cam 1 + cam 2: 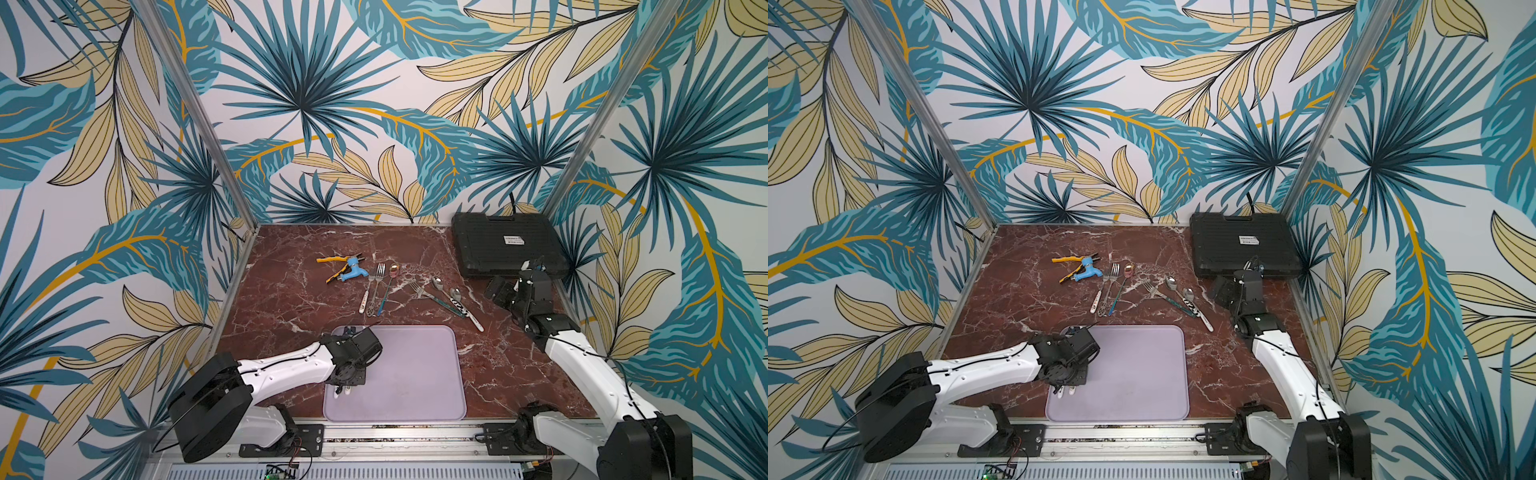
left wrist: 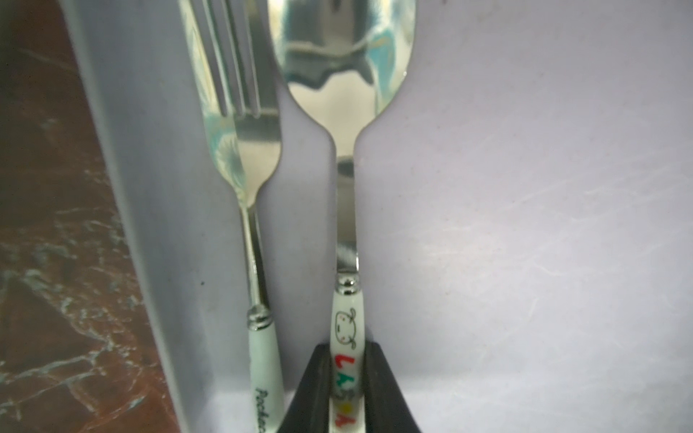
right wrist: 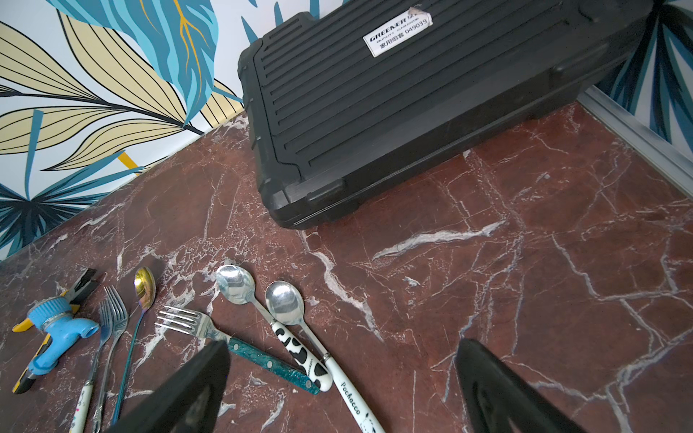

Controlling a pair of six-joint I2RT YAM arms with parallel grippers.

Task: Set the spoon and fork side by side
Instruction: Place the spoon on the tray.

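Note:
A spoon (image 2: 347,56) with a white handle bearing coloured letters lies on the lilac mat (image 2: 525,225). Parallel to it, a small gap away, lies a fork (image 2: 240,150) with a white handle near the mat's raised edge. My left gripper (image 2: 347,346) has its two black fingers pressed against both sides of the spoon's handle. In both top views the left wrist (image 1: 353,349) covers this pair over the mat's (image 1: 415,374) left side; only the white handle ends (image 1: 343,390) stick out. My right gripper (image 3: 341,348) hangs open above the marble, nothing between its fingers.
Spare cutlery lies on the marble beyond the mat: two forks and a gold spoon (image 1: 376,282), and a teal-handled fork with two spoons (image 1: 449,295). A blue tap on yellow pliers (image 1: 349,268) sits further left. A black case (image 1: 503,243) fills the back right corner.

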